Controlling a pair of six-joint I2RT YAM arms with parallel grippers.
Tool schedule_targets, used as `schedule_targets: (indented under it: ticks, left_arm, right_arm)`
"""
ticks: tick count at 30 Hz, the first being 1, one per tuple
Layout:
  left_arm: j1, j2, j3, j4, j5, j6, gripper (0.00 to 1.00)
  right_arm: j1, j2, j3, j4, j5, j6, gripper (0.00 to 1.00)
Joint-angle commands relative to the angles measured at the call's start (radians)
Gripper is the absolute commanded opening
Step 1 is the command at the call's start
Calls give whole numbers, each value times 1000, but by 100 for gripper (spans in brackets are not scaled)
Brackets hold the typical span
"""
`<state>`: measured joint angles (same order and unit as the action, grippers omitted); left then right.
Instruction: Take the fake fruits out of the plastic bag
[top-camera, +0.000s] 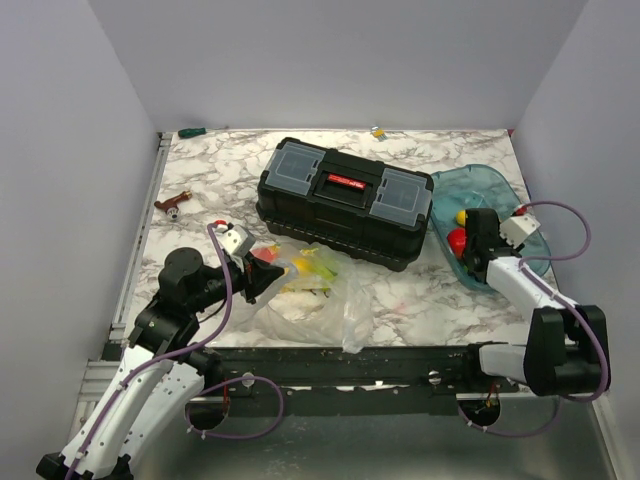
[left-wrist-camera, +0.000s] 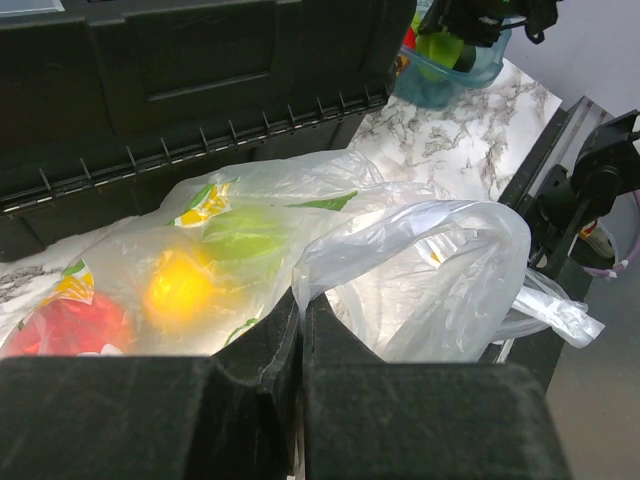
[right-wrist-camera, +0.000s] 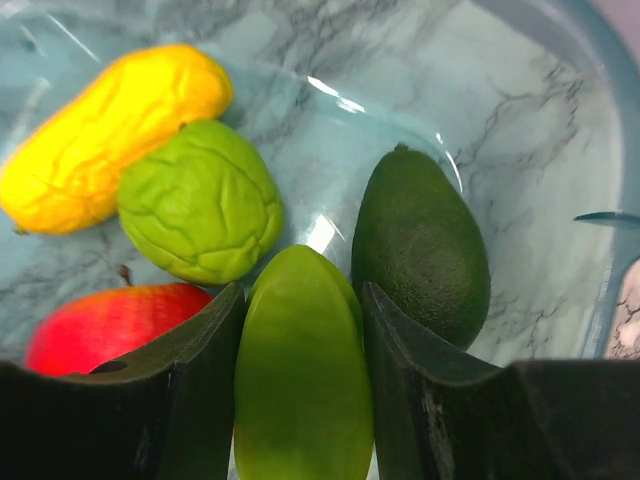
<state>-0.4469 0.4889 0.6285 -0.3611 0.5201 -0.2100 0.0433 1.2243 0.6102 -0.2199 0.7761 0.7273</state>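
The clear plastic bag (top-camera: 310, 295) lies in front of the black toolbox (top-camera: 345, 200). My left gripper (top-camera: 262, 277) is shut, pinching a fold of its film (left-wrist-camera: 300, 295). Through the film I see a yellow fruit (left-wrist-camera: 180, 285), a red one (left-wrist-camera: 65, 325) and a green one (left-wrist-camera: 245, 235). My right gripper (top-camera: 470, 245) hangs over the blue tray (top-camera: 490, 185), shut on a smooth light green fruit (right-wrist-camera: 300, 370). In the tray (right-wrist-camera: 560, 150) lie a yellow fruit (right-wrist-camera: 110, 130), a wrinkled light green one (right-wrist-camera: 200, 200), a dark green avocado (right-wrist-camera: 420, 240) and a red one (right-wrist-camera: 110, 320).
The toolbox stands closed in the middle of the marble table, right behind the bag. A small brown-red tool (top-camera: 172, 205) lies at the left. A green item (top-camera: 190, 131) and a small yellow item (top-camera: 377, 131) sit by the back wall.
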Motion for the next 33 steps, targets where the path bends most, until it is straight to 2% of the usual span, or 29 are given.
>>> schedule_targets:
  ticks: [1,10,12,22,24,29,33]
  left_arm:
    - [2,-16,14,0,-3,6,0]
    - [2,-19,13,2,1,6,0]
    - [2,-19,12,2,2,6,0]
    - [2,-6,15,5,8,3,0]
    - [2,-5,14,5,8,3,0]
    - [2,-3,14,7,13,1,0]
    - [3,-5,14,6,10,1,0]
  right_arm:
    - [-15,84,-4,26,-51,23,38]
    - [-17,45,-33,77,-123,-31,73]
    - [-17,37,-32,81,-144,-49,77]
    - [-17,-127,27,-10,-222,-122,78]
    - [-16,-185,28,-10,-308,-159,78]
    - [-15,-298,19,38,-638,-184,78]
    - [-12,-311,48,91,-913,-201,78]
